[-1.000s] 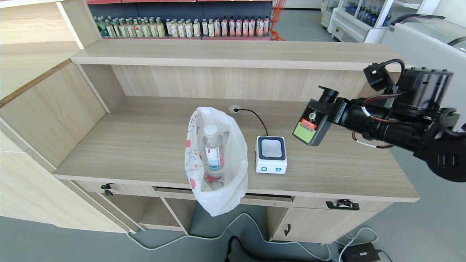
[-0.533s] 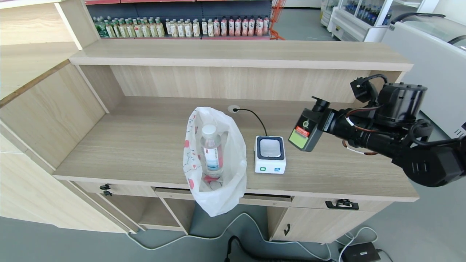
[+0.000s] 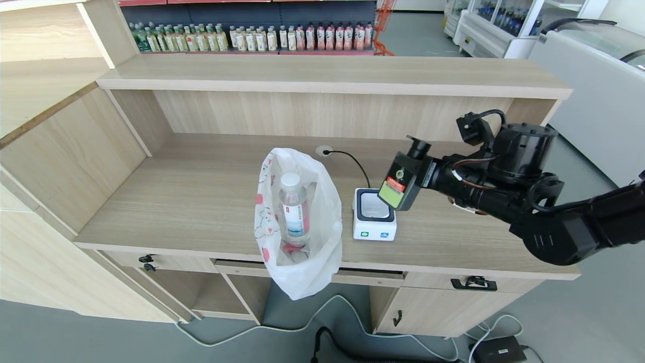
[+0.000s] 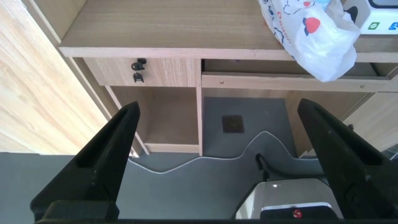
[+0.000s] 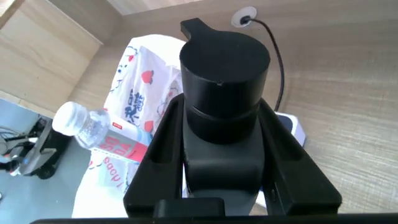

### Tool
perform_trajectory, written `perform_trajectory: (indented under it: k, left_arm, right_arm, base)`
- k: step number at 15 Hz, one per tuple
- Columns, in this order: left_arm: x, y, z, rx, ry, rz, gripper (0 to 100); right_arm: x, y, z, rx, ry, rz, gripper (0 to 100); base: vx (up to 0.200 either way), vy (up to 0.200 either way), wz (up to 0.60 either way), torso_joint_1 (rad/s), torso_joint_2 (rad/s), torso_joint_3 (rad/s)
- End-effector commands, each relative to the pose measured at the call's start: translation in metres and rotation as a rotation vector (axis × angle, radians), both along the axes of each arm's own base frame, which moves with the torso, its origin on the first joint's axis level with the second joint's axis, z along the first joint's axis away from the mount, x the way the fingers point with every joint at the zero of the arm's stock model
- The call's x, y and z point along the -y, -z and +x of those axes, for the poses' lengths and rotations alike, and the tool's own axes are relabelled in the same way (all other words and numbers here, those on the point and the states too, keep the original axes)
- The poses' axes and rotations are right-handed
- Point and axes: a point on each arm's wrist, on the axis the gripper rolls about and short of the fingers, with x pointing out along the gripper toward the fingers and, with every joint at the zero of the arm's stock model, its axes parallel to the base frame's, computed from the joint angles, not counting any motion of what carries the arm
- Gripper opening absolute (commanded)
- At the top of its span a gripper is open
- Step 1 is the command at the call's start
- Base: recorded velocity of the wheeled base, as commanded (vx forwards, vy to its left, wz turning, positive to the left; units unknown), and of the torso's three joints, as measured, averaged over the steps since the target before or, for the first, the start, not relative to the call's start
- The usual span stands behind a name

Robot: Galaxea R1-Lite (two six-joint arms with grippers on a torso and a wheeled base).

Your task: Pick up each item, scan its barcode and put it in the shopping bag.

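Grips a dark canister (image 3: 398, 184) in the right gripper (image 3: 426, 174), both fingers pressed against its sides. Carries it tilted, black cap up and away from the robot, green-and-red label towards the head camera. Hangs it above the counter (image 3: 201, 191), over the far right corner of the white scanner (image 3: 373, 227), not touching it. From the right wrist, shows the same right gripper (image 5: 224, 149) with the canister (image 5: 224, 68) end-on, round black top between the 2 fingers (image 5: 163, 149). Beyond it, takes in the shopping bag (image 5: 140, 81), the water bottle (image 5: 93, 127) and 1 corner of the scanner (image 5: 292, 127).

Just left of the scanner: 1 white shopping bag (image 3: 322, 242) with red prints, mouth open, bottom sagging over the counter's front edge. Inside it, upright: 1 clear water bottle (image 3: 294, 209), white cap up. From the scanner's back to a round hole in the counter: 1 black cable (image 3: 352, 161).

Holds the left gripper (image 4: 217, 109) low, beneath the level of the counter top, fingers (image 4: 106, 155) spread wide with nothing between them. Looks from there at the cupboard front, a key (image 4: 138, 68) in its lock, and the shopping bag (image 4: 311, 37) hanging off the counter edge.
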Motion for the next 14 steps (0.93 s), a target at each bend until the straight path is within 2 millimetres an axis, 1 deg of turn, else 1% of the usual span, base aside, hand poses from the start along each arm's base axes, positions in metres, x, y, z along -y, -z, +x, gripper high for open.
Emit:
perform_trajectory:
  k: [1, 5, 7, 10, 14]
  left_arm:
    - [0.000, 0.000, 0.000, -0.001, 0.000, 0.001, 100]
    - [0.000, 0.000, 0.000, -0.001, 0.000, 0.001, 100]
    - [0.000, 0.000, 0.000, -0.002, 0.000, -0.001, 100]
    - [0.000, 0.000, 0.000, -0.001, 0.000, 0.001, 100]
    - [0.000, 0.000, 0.000, -0.001, 0.000, 0.001, 100]
  right_arm:
    - [-0.007, 0.013, 0.012, 0.013, -0.009, -0.024, 0]
    - [-0.012, 0.019, 0.024, 0.024, -0.008, -0.030, 0]
    - [-0.016, 0.023, 0.025, 0.019, -0.016, -0.032, 0]
    - [-0.022, 0.024, 0.028, 0.035, -0.028, -0.028, 0]
    - [-0.024, 0.037, 0.034, 0.031, -0.027, -0.032, 0]
  base:
    - [0.000, 0.000, 0.00, 0.000, 0.00, 0.000]
    - [0.000, 0.000, 0.00, 0.000, 0.00, 0.000]
    - [0.000, 0.000, 0.00, 0.000, 0.00, 0.000]
    - [0.000, 0.000, 0.00, 0.000, 0.00, 0.000]
    - [0.000, 0.000, 0.00, 0.000, 0.00, 0.000]
